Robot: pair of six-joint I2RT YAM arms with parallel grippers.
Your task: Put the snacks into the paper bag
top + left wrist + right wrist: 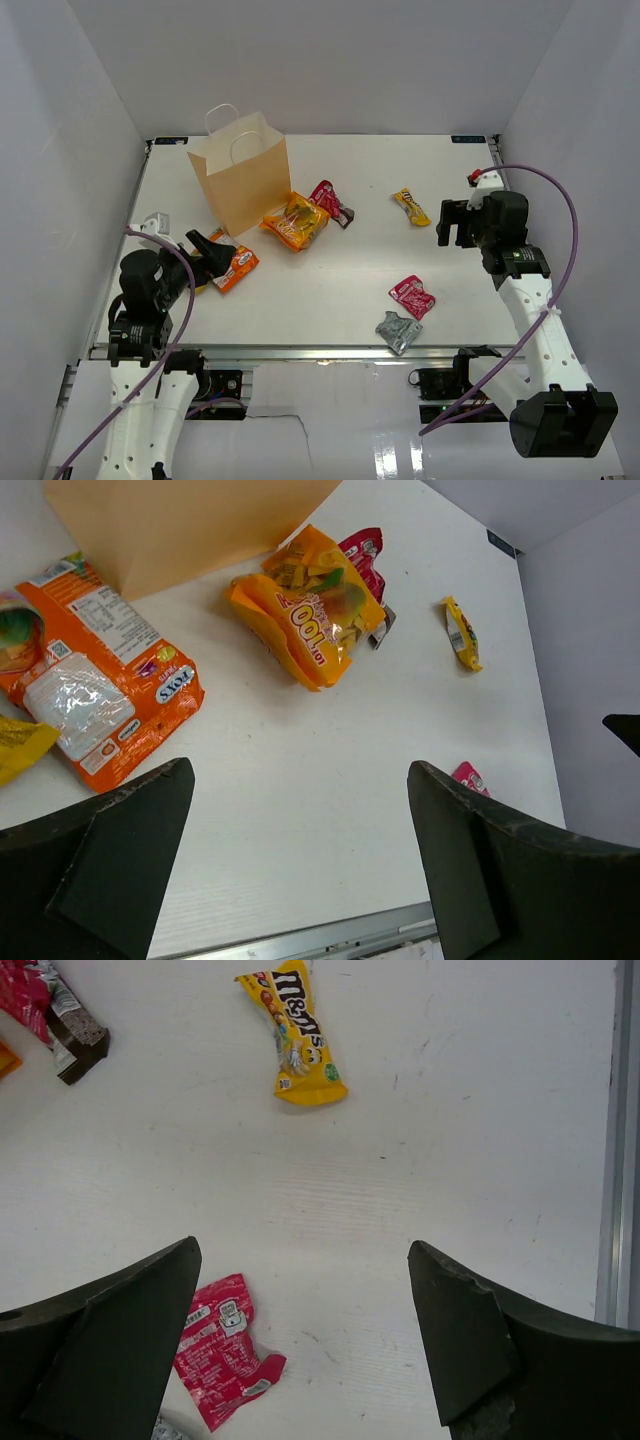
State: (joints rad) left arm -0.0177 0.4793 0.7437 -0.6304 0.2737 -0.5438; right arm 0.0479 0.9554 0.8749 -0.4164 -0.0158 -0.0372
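The paper bag (240,185) stands upright in the upper left part of the table (330,290), with its mouth open to the top and its two white handles raised. All seven packets lie flat on the table, outside of the bag. The first orange packet (235,267) lies close at the right of the left end effector (210,256), whose fingers are spread wide and hold nothing. In the left wrist view this packet (100,680) takes the left of the frame, above the left-hand finger, and its long axis runs from upper left to lower right. The second orange packet (296,222) lies just beside the lower right corner of the bag (it is puffed and crumpled, so I cannot tell its long axis well). The dark-ended red packet (330,203) touches it at the upper right and points from upper left to lower right. The yellow packet (411,207) has the same slant and lies near the right end effector (452,223), at its left, not touching. In the right wrist view the yellow packet (297,1035) is in the upper middle, its long axis almost vertical, well above the gap of the widely opened, empty fingers. The pink-red packet (411,296) lies right of centre in the lower part of the table; in the right wrist view it (222,1350) is just beside the left-hand finger. The silver-grey packet (398,331) lies just below it, near the lower edge of the table.
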